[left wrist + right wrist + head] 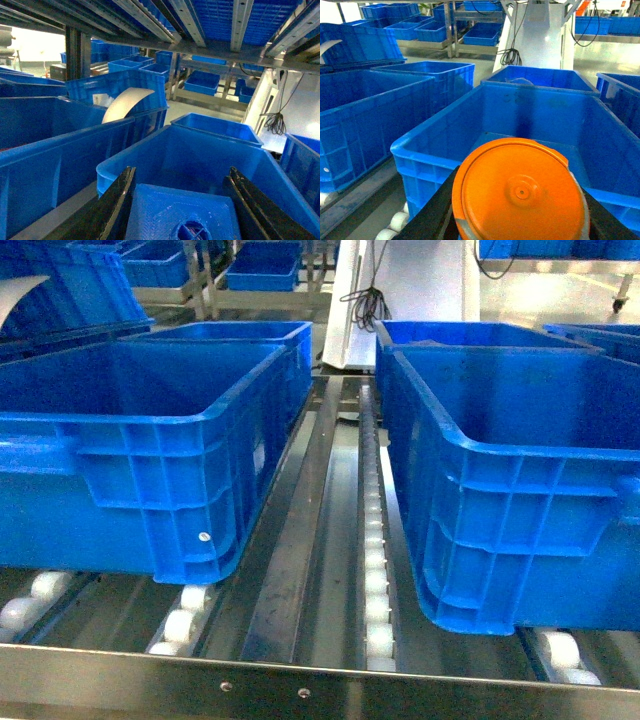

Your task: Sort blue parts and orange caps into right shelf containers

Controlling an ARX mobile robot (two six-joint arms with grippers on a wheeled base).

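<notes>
Orange cap (520,192) sits flat-top toward the right wrist camera, gripped between the right gripper (520,220)'s dark jaws, which close on its sides. It hangs just short of the near rim of a deep blue crate (485,150), whose floor looks bare from here. On your other side, the left gripper (182,215) holds a blue part (182,212), a flat textured square piece with a round hub, its jaws set against both edges, poised over the near end of another blue crate (150,155). In the head view neither arm shows; you see only the two large crates, left (150,430) and right (520,470), resting on the shelf's roller tracks (375,570) with a gap between them.

You appear to be at the delivery step, both loads carried and neither yet released. Next, carry the cap forward past the rim until it is clearly over the crate's interior, then let go; likewise the part. Watch that each goes into its proper crate.
</notes>
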